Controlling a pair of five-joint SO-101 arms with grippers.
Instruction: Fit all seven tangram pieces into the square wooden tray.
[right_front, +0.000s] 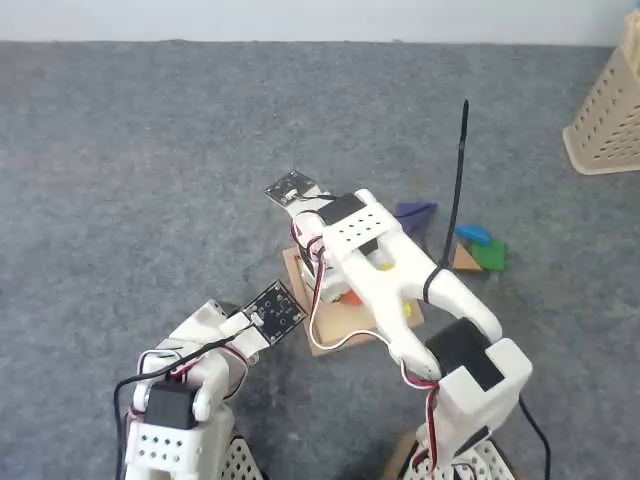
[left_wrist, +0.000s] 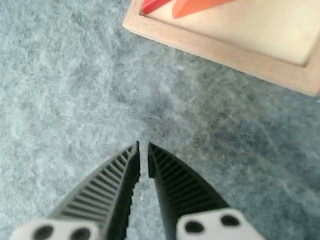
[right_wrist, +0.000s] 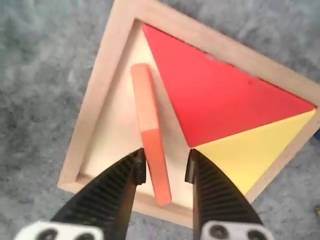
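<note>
a square wooden tray (right_wrist: 93, 107) lies on grey carpet (right_front: 150, 150). inside it a large red triangle (right_wrist: 215, 95) lies flat along one side, with a yellow triangle (right_wrist: 250, 155) flat against it. a flat orange piece (right_wrist: 150, 150) stands on its edge just beside the red one. the right claw (right_wrist: 166, 154) hangs over the tray, jaws apart on either side of the orange piece. the left claw (left_wrist: 143, 147) is nearly together, holding nothing, over bare carpet near a tray corner.

from above, the white right arm (right_front: 390, 270) covers most of the tray. past it on the carpet lie a dark purple triangle (right_front: 415, 213), a blue piece (right_front: 473, 235), a green piece (right_front: 491, 256) and a tan piece (right_front: 463, 260). a thin black strap end on the right arm sticks out over them. a beige perforated basket (right_front: 608, 110) sits well apart.
</note>
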